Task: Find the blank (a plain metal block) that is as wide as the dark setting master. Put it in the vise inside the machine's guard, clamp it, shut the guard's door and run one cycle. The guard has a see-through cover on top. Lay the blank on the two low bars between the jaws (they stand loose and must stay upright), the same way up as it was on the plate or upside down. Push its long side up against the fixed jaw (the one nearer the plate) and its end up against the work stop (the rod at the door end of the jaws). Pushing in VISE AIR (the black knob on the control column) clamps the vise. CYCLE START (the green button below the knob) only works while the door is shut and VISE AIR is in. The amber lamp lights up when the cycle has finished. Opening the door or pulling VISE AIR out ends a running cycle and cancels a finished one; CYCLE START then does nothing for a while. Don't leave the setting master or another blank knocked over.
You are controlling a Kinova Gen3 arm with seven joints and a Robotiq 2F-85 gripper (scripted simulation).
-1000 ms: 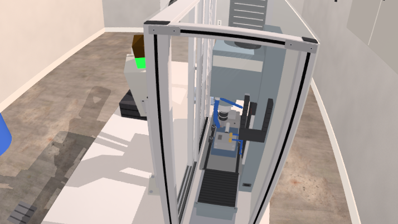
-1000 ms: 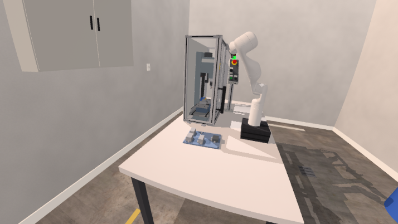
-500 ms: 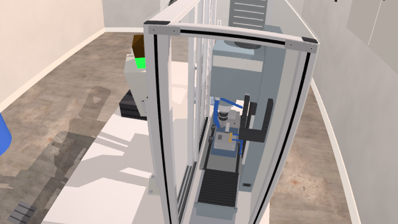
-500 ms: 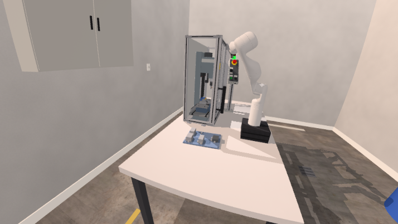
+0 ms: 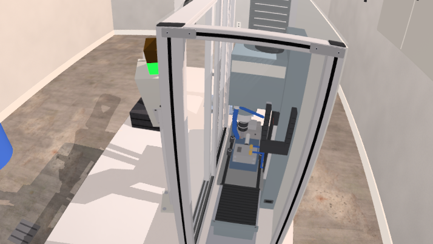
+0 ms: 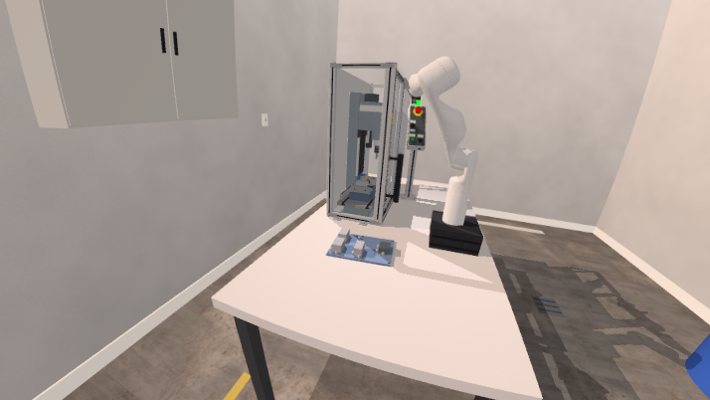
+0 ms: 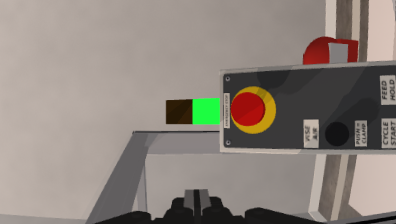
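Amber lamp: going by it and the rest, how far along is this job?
Done: nothing certain; I can't tell whether the vise holds a blank or VISE AIR is in. In hand: no blank; the gripper is shut near the control panel. Left: a finished cycle at least, as the amber lamp is dark.

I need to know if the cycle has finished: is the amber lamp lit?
Off. The square amber lamp looks dark brown, while the bright green lamp beside it glows.
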